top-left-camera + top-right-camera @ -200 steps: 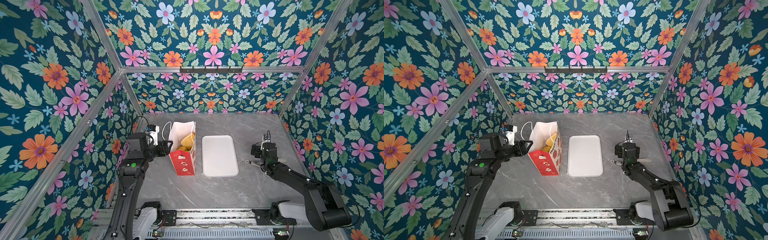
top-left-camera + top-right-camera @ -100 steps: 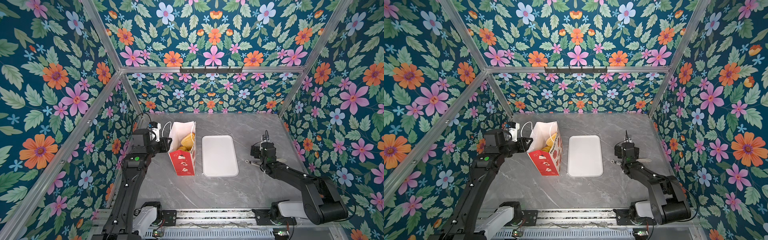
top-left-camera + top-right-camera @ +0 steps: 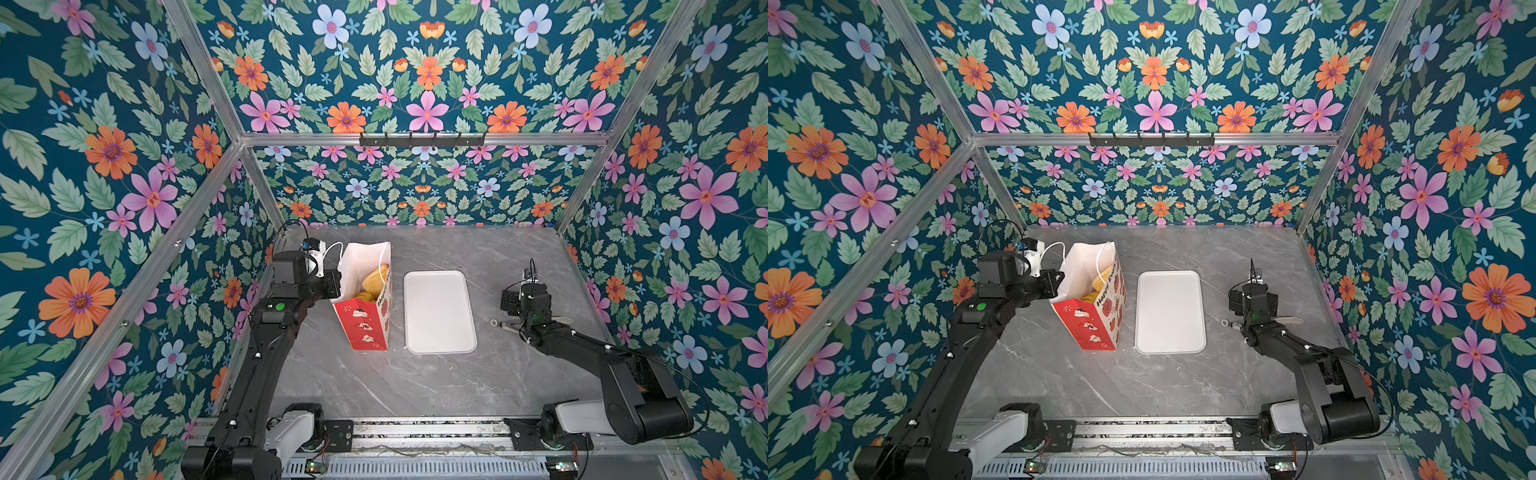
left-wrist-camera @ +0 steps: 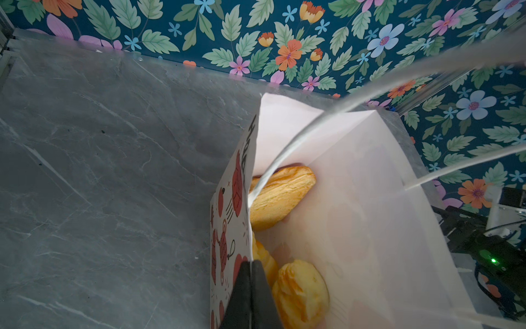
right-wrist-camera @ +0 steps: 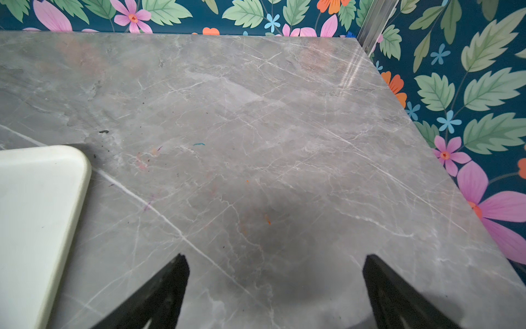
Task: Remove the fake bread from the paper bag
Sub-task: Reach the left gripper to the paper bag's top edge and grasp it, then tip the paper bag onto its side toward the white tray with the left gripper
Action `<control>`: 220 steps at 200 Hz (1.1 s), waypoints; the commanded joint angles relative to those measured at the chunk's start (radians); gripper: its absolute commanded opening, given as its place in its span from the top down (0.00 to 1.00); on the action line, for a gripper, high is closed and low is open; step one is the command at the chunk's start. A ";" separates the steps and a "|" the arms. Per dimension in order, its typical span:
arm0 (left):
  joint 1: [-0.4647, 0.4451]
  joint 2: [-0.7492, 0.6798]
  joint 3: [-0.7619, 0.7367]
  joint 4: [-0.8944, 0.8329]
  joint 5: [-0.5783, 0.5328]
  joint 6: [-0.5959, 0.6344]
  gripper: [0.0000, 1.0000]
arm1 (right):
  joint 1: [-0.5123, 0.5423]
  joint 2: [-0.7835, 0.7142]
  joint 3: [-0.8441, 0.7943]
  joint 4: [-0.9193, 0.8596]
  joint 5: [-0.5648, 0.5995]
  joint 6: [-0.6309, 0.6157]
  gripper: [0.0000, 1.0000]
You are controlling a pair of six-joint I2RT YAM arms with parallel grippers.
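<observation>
Left gripper [image 4: 250, 266] pinches the rim of the paper bag [image 3: 365, 328], jaws pressed together.
Its arm stretches forward, wrist turned toward 3 o'clock; fake bread [image 3: 376, 277] lies inside the bag, at 9 o'clock of the tray [image 3: 440, 332]; right gripper [image 5: 276, 257], spread, hangs low at the tray's 3 o'clock.

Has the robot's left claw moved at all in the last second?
Yes. Against the unmoved white tray, the left gripper has edged toward the back wall and the paper bag, and now pinches the bag's rim.

Red paper bag [image 3: 365, 328], golden fake bread [image 4: 281, 196]
</observation>
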 commanded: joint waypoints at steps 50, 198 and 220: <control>-0.001 0.137 0.170 0.057 -0.025 0.081 1.00 | 0.000 0.003 0.011 -0.015 0.005 0.015 0.03; 0.009 0.763 0.918 -0.145 -0.354 0.575 1.00 | 0.001 -0.012 0.006 -0.025 -0.009 0.035 0.03; 0.007 0.772 0.950 -0.141 -0.363 0.605 1.00 | 0.001 -0.006 0.010 -0.029 -0.007 0.036 0.03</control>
